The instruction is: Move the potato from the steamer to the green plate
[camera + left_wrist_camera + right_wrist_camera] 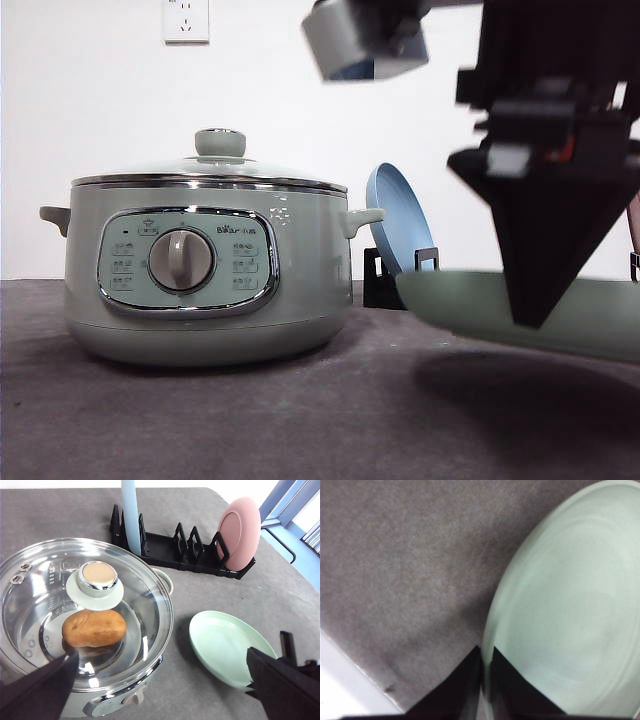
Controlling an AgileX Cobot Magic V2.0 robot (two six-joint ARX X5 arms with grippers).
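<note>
The sage-green steamer (pixel 205 270) stands on the left of the grey table with its glass lid (pixel 85 605) on. Through the lid, the orange-brown potato (pixel 94 628) lies on the steamer's floor. My left gripper (pixel 160 680) hangs open high above the steamer, its dark fingers (pixel 40 690) spread wide to either side. The pale green plate (pixel 590 320) is on the right, held a little above the table with a shadow under it. My right gripper (pixel 535 315) is shut on the plate's near rim (pixel 486 680), one finger above and one below.
A black dish rack (pixel 175 555) stands behind the steamer, holding an upright blue plate (pixel 395 225) and a pink plate (pixel 239 532). A white wall with a socket (pixel 186 20) closes the back. The table's edge (pixel 350 680) runs close beside the right gripper.
</note>
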